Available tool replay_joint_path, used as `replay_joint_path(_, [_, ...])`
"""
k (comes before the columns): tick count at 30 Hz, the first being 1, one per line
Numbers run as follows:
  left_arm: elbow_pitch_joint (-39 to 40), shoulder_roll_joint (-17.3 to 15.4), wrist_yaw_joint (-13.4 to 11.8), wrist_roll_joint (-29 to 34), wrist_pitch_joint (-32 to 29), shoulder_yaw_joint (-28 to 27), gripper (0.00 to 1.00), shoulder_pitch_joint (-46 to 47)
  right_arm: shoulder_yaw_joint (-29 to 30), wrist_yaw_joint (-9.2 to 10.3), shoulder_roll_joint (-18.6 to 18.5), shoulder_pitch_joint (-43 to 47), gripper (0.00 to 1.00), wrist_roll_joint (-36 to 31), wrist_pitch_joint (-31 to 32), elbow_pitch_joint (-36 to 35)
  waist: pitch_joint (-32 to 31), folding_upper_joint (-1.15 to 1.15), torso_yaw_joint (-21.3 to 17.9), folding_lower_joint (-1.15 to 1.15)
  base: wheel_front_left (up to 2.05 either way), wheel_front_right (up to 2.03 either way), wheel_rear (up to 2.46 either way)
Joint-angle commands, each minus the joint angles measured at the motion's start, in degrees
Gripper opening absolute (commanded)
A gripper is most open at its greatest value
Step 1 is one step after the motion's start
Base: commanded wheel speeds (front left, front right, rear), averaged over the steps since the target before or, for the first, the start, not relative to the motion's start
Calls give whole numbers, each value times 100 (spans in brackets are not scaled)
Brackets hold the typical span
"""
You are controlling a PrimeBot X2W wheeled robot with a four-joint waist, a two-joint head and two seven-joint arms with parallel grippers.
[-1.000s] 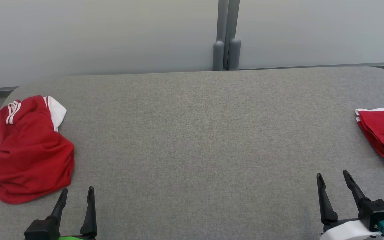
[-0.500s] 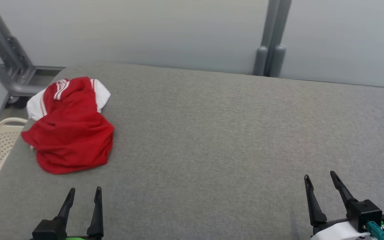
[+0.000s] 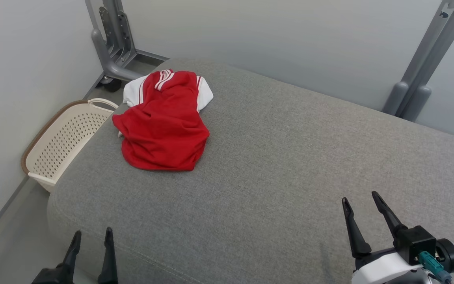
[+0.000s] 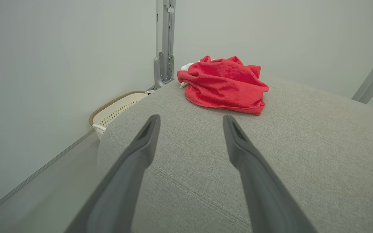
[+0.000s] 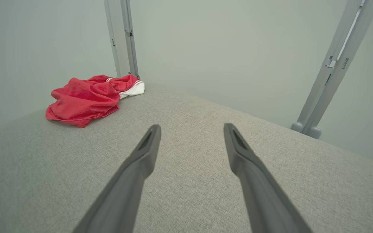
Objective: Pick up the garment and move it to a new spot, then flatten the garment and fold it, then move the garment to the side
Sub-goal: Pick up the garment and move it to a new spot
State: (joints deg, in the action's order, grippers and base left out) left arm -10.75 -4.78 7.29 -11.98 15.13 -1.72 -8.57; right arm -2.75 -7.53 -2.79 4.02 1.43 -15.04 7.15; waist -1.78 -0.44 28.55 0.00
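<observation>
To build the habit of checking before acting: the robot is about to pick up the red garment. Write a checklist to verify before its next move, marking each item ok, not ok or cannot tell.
1. Left gripper open and empty: ok.
2. Right gripper open and empty: ok.
3. Garment in sight, uncovered: ok, crumpled near the table's far left corner.
4. Garment wholly on the table: cannot tell, its left edge lies right at the table's edge.
5. A gripper at the garment: not ok, both are well short of it.
6. Basket out of the way: ok, down beside the table's left end.
</observation>
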Motion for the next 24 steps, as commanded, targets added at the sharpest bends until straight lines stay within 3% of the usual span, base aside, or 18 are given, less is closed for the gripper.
replay_joint_path(1, [-116, 4, 12, -68, -46, 98, 100, 326, 96, 8, -34, 52, 100, -5, -20, -94, 104, 44, 1, 0, 0, 0, 0])
replay_joint_path(5, [-440, 76, -33, -381, -358, 106, 100, 1160, 130, 8, -160, -174, 100, -110, -20, -298, 582, 44, -194, 0, 0, 0, 0])
replay_joint_path(13, [-1805, 152, -417, -1239, -1665, 7, 100, 3688, 16, 8, -583, -786, 100, -259, -19, -612, 1983, 44, -744, 0, 0, 0, 0])
replay_joint_path(20, [-3662, -217, -686, -1471, -2082, -300, 100, 4966, -66, 8, -705, -1095, 100, -311, -19, -739, 2609, 44, -1387, 0, 0, 0, 0])
replay_joint_path(24, [-4592, -406, -673, -1643, -2010, -473, 100, 5295, 58, 8, -627, -1161, 100, -288, -20, -874, 2729, 44, -1754, 0, 0, 0, 0])
